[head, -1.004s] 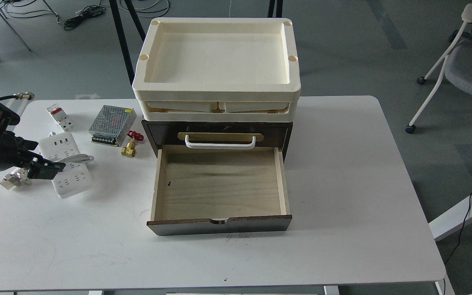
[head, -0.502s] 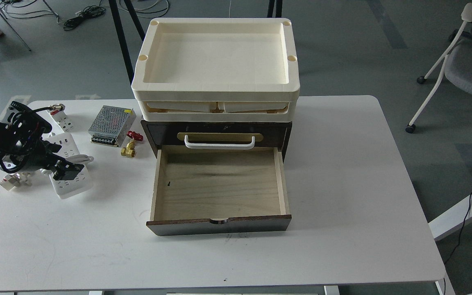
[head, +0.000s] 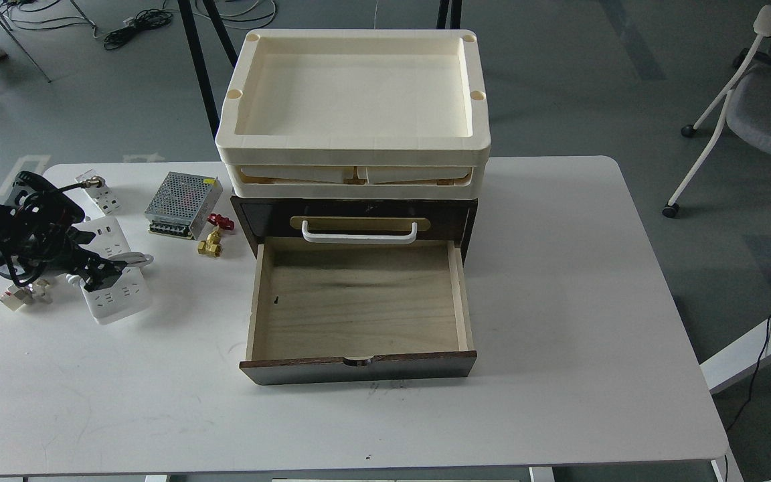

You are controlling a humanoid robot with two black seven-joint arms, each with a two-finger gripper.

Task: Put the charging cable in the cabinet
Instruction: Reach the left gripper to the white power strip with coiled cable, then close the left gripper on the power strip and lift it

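The charging cable is a white power strip with a thick white cord coiled around its middle; it lies flat on the table's left side. My left gripper is low over the strip's middle, at the cord; it is dark and its fingers cannot be told apart. The cabinet stands mid-table, dark brown with a white bar handle. Its pale wood drawer is pulled out and holds nothing. My right gripper is out of view.
Cream trays are stacked on the cabinet. A perforated metal power supply box, a red and brass valve, a white breaker and a small white plug adapter lie around the strip. The white table ends on the left beneath my arm.
My left arm swung right and turned, bringing the gripper from the strip's left edge onto its middle, then shifted slightly up and left. The strip has not moved.
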